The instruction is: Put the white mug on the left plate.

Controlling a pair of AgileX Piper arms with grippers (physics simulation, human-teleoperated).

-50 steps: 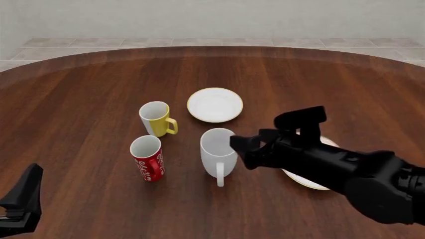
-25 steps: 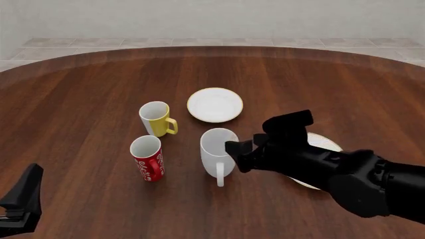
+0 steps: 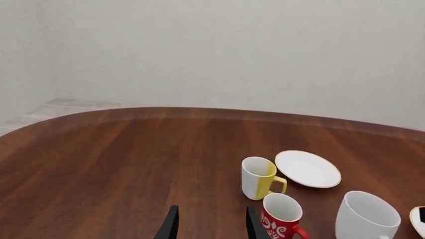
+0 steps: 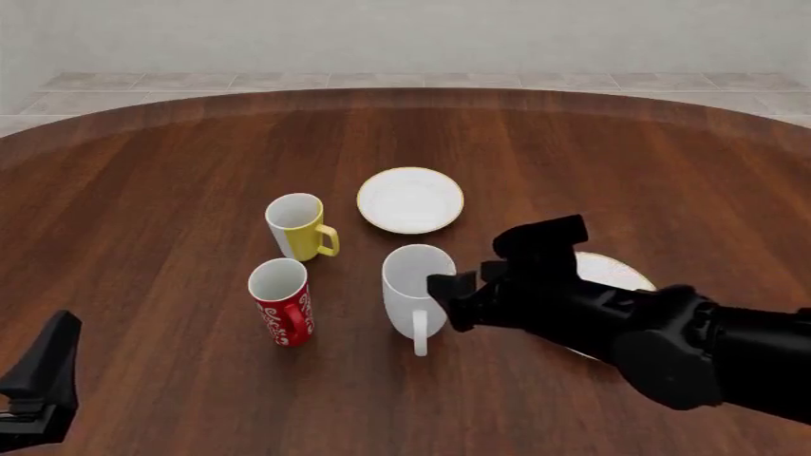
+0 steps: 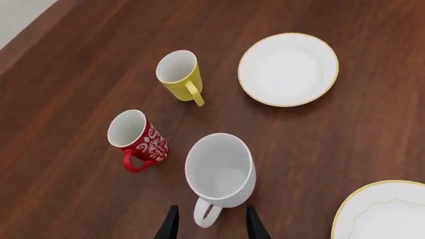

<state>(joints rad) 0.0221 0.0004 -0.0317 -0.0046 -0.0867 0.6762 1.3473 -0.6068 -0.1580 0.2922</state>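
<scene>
Right hand (image 5: 207,224) released above white mug (image 5: 220,169), larger plate (image 4: 614,275) mostly hidden

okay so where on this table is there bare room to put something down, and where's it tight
Bare wood runs wide on the table left of the yellow mug and beyond the left plate. It is crowded mid-table: the red mug, white mug and right gripper sit close, with the right plate beside.
</scene>
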